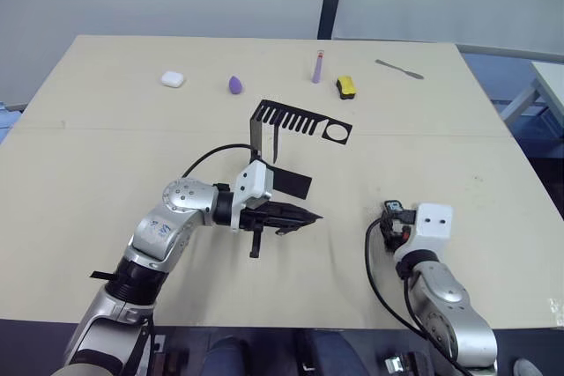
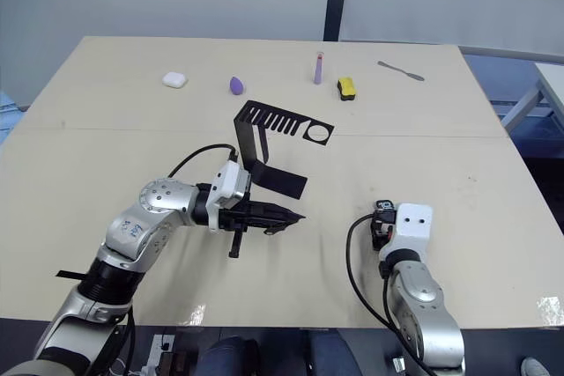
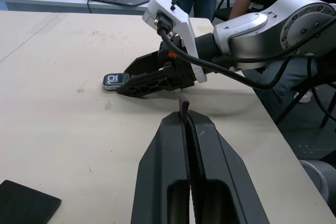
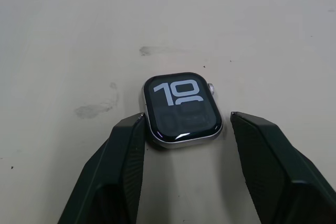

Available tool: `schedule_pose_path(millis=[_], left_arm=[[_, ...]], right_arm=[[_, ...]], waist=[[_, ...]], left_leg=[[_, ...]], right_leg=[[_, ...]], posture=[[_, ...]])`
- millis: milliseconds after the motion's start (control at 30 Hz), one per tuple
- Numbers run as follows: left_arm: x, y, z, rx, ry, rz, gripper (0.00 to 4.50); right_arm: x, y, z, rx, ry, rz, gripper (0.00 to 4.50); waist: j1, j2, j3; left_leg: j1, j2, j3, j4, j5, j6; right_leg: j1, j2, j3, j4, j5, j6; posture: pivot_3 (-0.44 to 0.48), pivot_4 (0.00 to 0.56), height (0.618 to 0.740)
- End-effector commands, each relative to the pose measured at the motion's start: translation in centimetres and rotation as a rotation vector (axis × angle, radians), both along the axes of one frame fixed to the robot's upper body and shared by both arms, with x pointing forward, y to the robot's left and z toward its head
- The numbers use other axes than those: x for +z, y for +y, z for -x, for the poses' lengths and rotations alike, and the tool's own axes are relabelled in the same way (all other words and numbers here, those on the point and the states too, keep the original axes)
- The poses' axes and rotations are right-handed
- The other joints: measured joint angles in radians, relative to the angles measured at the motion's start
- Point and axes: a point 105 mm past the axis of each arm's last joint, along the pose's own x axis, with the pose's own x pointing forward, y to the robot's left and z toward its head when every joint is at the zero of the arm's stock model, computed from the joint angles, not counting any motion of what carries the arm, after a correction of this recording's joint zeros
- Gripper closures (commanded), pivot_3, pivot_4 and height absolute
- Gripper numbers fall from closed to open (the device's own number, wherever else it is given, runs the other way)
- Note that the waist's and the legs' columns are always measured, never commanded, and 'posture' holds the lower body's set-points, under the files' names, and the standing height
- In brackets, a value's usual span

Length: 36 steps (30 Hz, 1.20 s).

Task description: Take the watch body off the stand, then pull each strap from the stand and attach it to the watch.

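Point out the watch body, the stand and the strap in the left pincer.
watch body (image 4: 181, 109): right wrist view, centre of its black screen.
stand (image 1: 304, 118): left eye view, slotted top arm.
strap (image 3: 182, 106): left wrist view, tip sticking up from the shut left pincer (image 3: 186, 129).

Left tool (image 1: 304, 217) just beside the stand (image 1: 280, 134), right tool (image 1: 389, 226) well apart.

My table (image 1: 106, 147) is pale beige with faint grey smudges, and the stand (image 1: 300, 121) in mid-frame is flat black. The watch body (image 4: 182, 109) has a silver rim and a glossy black screen with white numerals, between my right gripper (image 4: 184, 145)'s black fingers. My left gripper (image 3: 185, 129) is black too, pinching a dark purple-black strap (image 3: 183, 106).
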Motion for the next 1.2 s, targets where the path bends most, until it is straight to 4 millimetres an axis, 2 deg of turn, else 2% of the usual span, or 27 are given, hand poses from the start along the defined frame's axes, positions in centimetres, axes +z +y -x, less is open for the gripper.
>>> schedule_pose_path(millis=[33,500,1133,1200], left_arm=[[0.83,-0.39,0.48,-0.017,-0.041,0.014,4.5],[0.87,-0.53,0.27,-0.017,-0.044,0.02,4.5],[0.95,-0.59,0.13,-0.007,-0.051,0.023,4.5],[0.96,-0.58,0.04,-0.005,-0.052,0.023,4.5]], right_arm=[[-0.58,-0.57,0.19,-0.025,0.024,0.011,1.86],[-0.74,-0.26,-0.51,0.059,0.023,0.018,1.86],[-0.86,-0.25,-0.52,0.026,0.026,-0.027,1.86],[-0.69,-0.18,-0.6,0.033,0.018,-0.017,2.41]], waist=[[0.0,0.0,0.0],[-0.003,0.0,0.0],[-0.002,0.0,0.0],[-0.002,0.0,0.0]], left_leg=[[0.0,0.0,0.0,0.0,0.0,0.0],[0.0,0.0,0.0,0.0,0.0,0.0],[0.001,0.0,0.0,0.0,0.0,0.0],[0.001,0.0,0.0,0.0,0.0,0.0]], right_leg=[[0.0,0.0,0.0,0.0,0.0,0.0],[0.0,0.0,0.0,0.001,0.0,0.0],[0.0,0.0,0.0,0.001,0.0,0.0],[0.0,0.0,0.0,0.001,0.0,0.0]], posture=[[0.0,0.15,0.74],[0.0,0.15,0.74],[0.0,0.15,0.74],[0.0,0.15,0.74]])
